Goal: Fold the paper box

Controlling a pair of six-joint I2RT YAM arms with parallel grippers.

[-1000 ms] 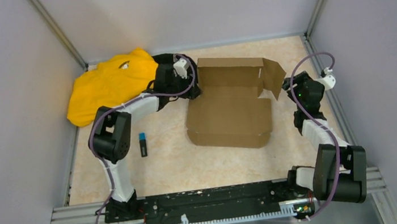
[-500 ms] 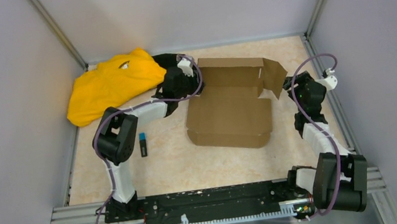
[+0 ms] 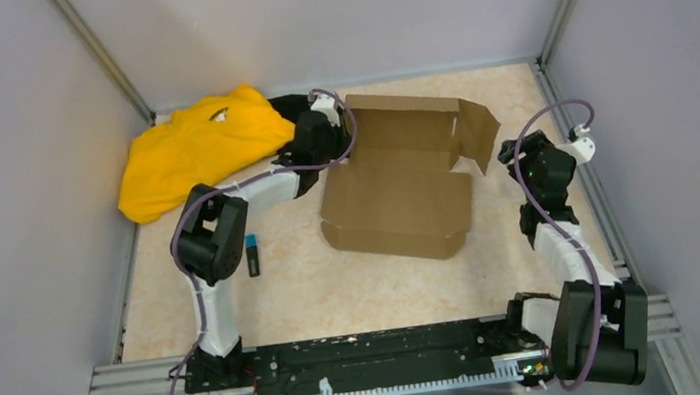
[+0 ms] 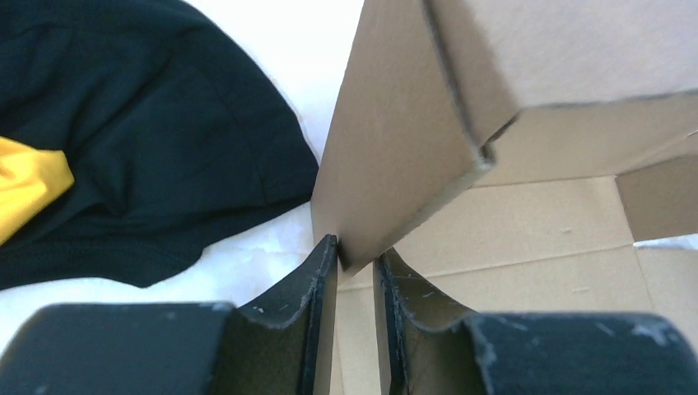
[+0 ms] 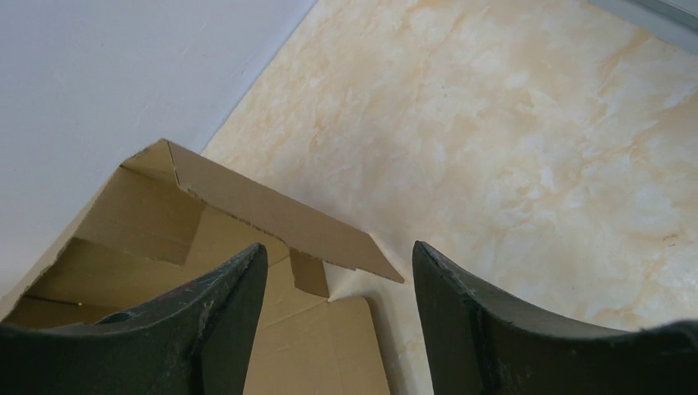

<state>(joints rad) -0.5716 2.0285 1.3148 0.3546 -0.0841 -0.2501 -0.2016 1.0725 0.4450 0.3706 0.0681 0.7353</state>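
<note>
The paper box (image 3: 396, 197) is lying brown and half-formed in the middle of the table (image 3: 295, 275), its back wall and right side flap (image 3: 481, 131) standing up while the front panel is lying flat. The step in hand looks like raising the left side flap (image 4: 395, 140). The left jaws are sitting at the box's far left corner, narrowed to a slit and pinching the lower corner of that upright flap, just beside the black cloth (image 4: 148, 148) and the yellow cloth (image 3: 189, 152). The right jaws are hanging wide apart off the right flap, gripping nothing, with bare table between them. The next move is probably calling for the left arm to swing its flap inward along the crease without dragging the whole box, and the right jaws may need to be bracing the opposite side so that it is not sliding
</note>
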